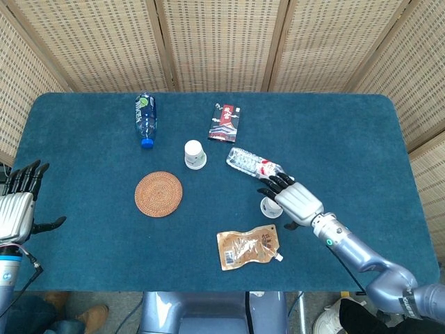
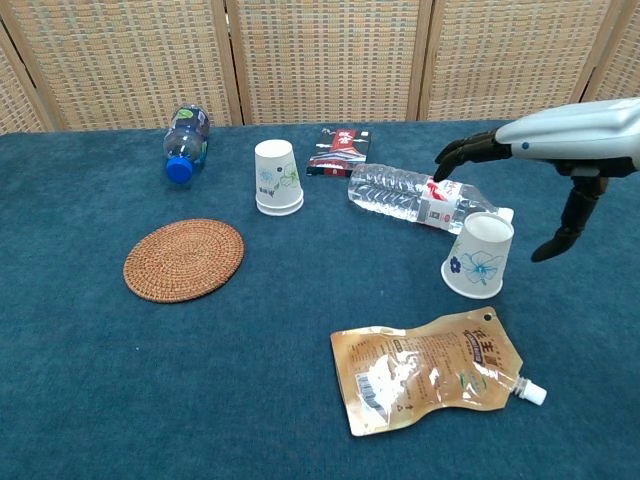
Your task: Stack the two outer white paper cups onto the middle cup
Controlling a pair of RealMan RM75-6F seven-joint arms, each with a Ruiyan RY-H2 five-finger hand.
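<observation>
Two white paper cups with a flower print stand upside down on the blue table. One cup [image 1: 195, 154] [image 2: 277, 177] is near the middle and shows a double rim at its base. The other cup [image 1: 268, 207] [image 2: 478, 256] stands further right, by a lying clear bottle. My right hand [image 1: 295, 200] [image 2: 545, 140] hovers over this right cup with fingers spread and thumb hanging down beside it, holding nothing. It hides part of the cup in the head view. My left hand [image 1: 17, 209] is at the table's front left edge, fingers apart and empty.
A clear water bottle [image 1: 252, 164] [image 2: 410, 197] lies right behind the right cup. A blue-capped bottle [image 1: 145, 118] lies at the back left, a red-black packet [image 1: 225, 122] at the back middle. A woven coaster [image 1: 158, 194] and a brown spouted pouch [image 1: 249, 247] lie nearer the front.
</observation>
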